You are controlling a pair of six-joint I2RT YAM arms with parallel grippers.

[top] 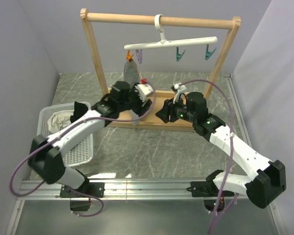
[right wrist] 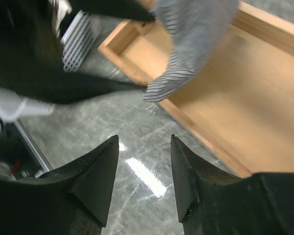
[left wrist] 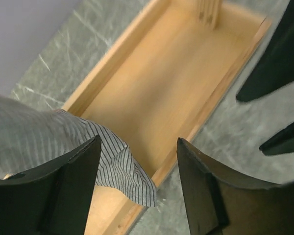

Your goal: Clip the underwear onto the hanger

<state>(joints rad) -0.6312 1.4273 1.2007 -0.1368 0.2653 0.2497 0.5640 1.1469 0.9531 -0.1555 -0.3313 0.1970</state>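
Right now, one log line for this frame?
underwear: hanging from orange clip on hanger | left gripper: jaws open, beside underwear | right gripper: jaws open, empty

Counted, top view:
- one wooden frame (top: pixel 159 20), upper centre
- one white hanger (top: pixel 171 43) beneath its bar
- four clips: one orange clip (top: pixel 129 55), one purple clip (top: pixel 139 56), two teal clips (top: pixel 179 55) (top: pixel 209 52)
- one striped grey underwear (top: pixel 131 72), centre
- one basket (top: pixel 81 149), left edge
- one whitish cloth (top: pixel 59 120) in it
- two grippers: left gripper (left wrist: pixel 137 144), right gripper (right wrist: pixel 144 142)
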